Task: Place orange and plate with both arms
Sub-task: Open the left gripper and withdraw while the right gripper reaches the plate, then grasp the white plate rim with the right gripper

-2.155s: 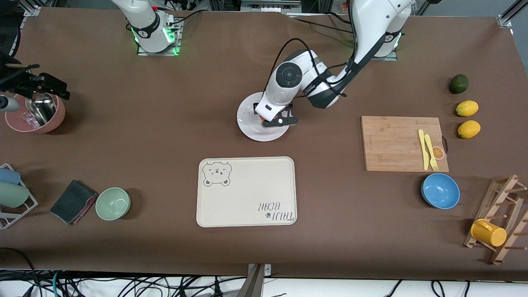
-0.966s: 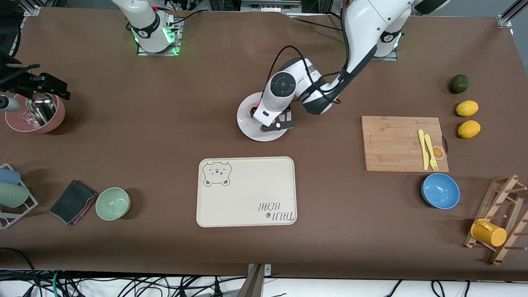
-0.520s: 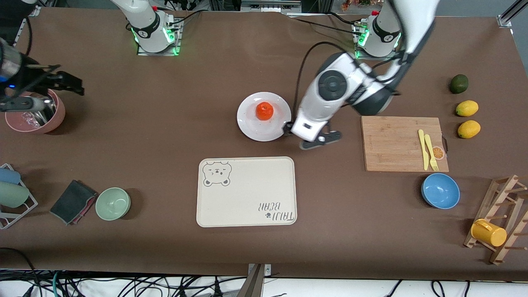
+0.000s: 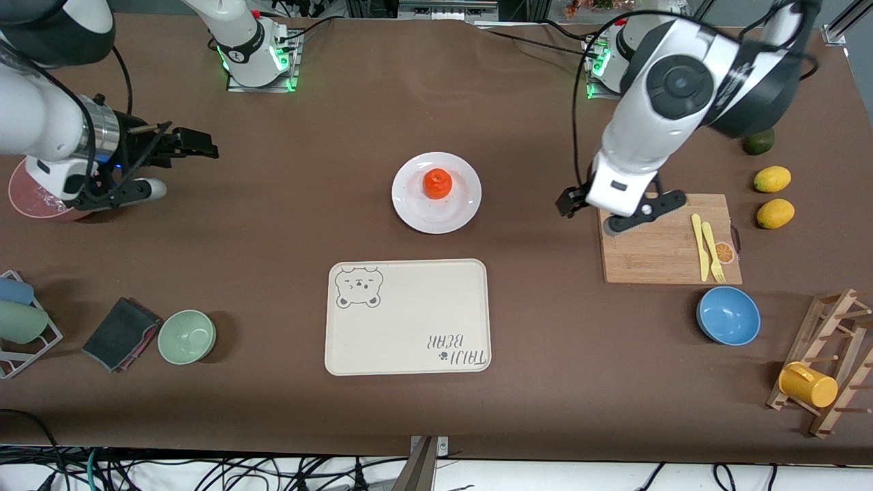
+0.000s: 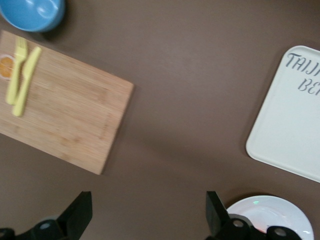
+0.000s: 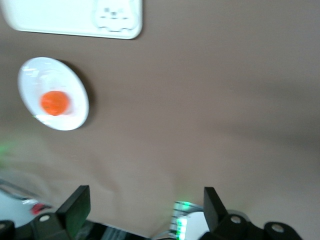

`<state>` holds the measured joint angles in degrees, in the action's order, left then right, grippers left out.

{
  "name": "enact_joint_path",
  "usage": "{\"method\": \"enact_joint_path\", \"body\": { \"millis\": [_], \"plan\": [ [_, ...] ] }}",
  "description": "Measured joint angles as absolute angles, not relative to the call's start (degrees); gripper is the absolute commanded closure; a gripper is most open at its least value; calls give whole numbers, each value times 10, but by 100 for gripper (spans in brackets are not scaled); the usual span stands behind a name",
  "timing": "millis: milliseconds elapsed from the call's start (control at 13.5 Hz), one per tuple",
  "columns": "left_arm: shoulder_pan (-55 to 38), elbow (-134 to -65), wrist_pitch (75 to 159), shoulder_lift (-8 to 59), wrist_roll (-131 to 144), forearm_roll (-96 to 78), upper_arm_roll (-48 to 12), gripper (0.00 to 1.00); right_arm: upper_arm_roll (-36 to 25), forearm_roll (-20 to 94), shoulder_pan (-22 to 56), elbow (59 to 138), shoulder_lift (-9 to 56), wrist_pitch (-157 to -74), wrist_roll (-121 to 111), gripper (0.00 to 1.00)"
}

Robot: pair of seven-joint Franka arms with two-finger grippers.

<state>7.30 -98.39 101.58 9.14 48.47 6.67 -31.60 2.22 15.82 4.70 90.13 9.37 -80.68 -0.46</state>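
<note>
Surface: brown table (image 4: pixel 273 225), cables along its near edge.

Change since earlier frames: the left gripper (image 4: pixel 619 210), previously down on the plate over the orange, has withdrawn toward the left arm's end of the table and now hangs over the edge of the bamboo cutting board (image 4: pixel 665 239). The orange, formerly hidden under that gripper, lies exposed. The right gripper (image 4: pixel 167 167) has come away from the pink bowl (image 4: pixel 24 198) at the right arm's end and is up over bare table beside it.

Grippers: left gripper, fingers spread wide, holding nothing, touching nothing. Right gripper, fingers likewise spread wide and empty; its wrist view shows both fingers (image 6: pixel 75 207) apart with only table between.

Task items: orange (image 4: pixel 437 183), resting on the white plate (image 4: pixel 409 204), slightly off its middle toward the robots' bases. Plate, flat on the table near its centre, farther from the front camera than the cream bear-printed tray (image 4: pixel 408 317), apart from it.

Other items: yellow knife and fork (image 4: pixel 708 247) on the cutting board; blue bowl (image 4: pixel 728 315) just beside the board's near edge; green bowl (image 4: pixel 187 336).
</note>
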Motion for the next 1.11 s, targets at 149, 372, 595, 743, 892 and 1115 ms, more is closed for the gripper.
{"method": "enact_joint_path", "body": {
  "millis": [149, 372, 595, 743, 892, 1115],
  "plan": [
    [109, -975, 976, 65, 445, 52, -313, 0, 23, 199, 64, 907, 130, -838, -4, 0],
    [118, -923, 890, 42, 357, 2, -238, 0, 24, 256, 110, 944, 170, -922, -1, 0],
    [41, -903, 851, 23, 252, -29, -72, 0, 35, 327, 136, 1016, 175, -997, -1, 0],
    [20, -902, 848, 18, 228, -30, -34, 0, 59, 372, 138, 1071, 175, -1055, -10, 0],
    [10, -902, 848, 19, 228, -30, -34, 0, 87, 410, 138, 1114, 176, -1116, -35, 0],
    [4, -902, 848, 22, 228, -30, -35, 0, 106, 493, 139, 1150, 190, -1169, -128, 0]
  ]
}}
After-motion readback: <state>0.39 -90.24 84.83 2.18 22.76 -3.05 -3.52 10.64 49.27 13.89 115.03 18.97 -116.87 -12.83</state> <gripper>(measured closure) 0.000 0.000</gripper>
